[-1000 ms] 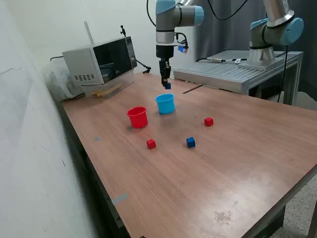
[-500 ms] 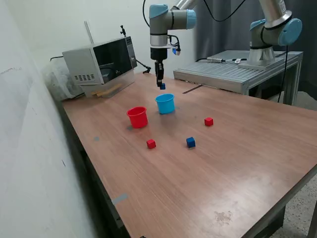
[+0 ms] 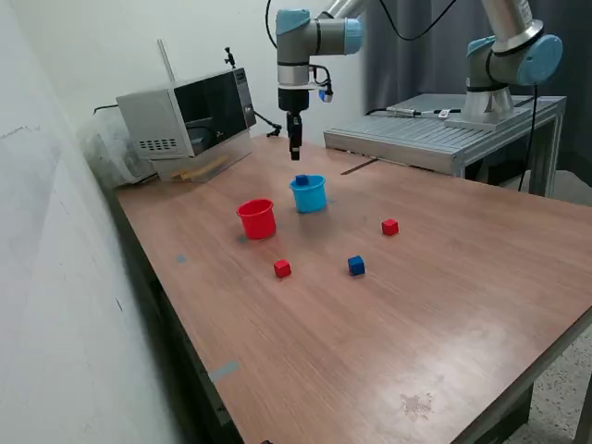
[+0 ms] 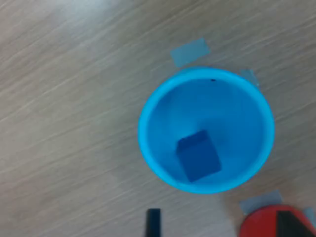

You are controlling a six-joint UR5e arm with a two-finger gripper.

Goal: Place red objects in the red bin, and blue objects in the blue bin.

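Observation:
My gripper (image 3: 294, 151) is open and empty, above the light-blue cup (image 3: 311, 198) and a little toward the exterior view's left of it. A dark-blue cube (image 3: 302, 179) is at the cup's mouth. The wrist view shows this cube (image 4: 198, 155) inside the blue cup (image 4: 144, 133), with my fingertips (image 4: 153, 223) apart. The red cup (image 3: 257, 220) stands just to the exterior view's left of the blue cup; its rim (image 4: 261, 224) shows in the wrist view. On the table lie one dark-blue cube (image 3: 356, 265) and two red cubes (image 3: 282, 268) (image 3: 389, 227).
A microwave (image 3: 190, 116) stands at the table's far left in the exterior view. A second arm (image 3: 509, 60) stands on a metal platform (image 3: 435, 134) at the back right. Grey tape pieces (image 4: 190, 51) lie on the wood around the blue cup.
My gripper moved left over the blue cup and opened. The dark-blue cube it held has dropped into the blue cup. The other cubes and cups have not moved.

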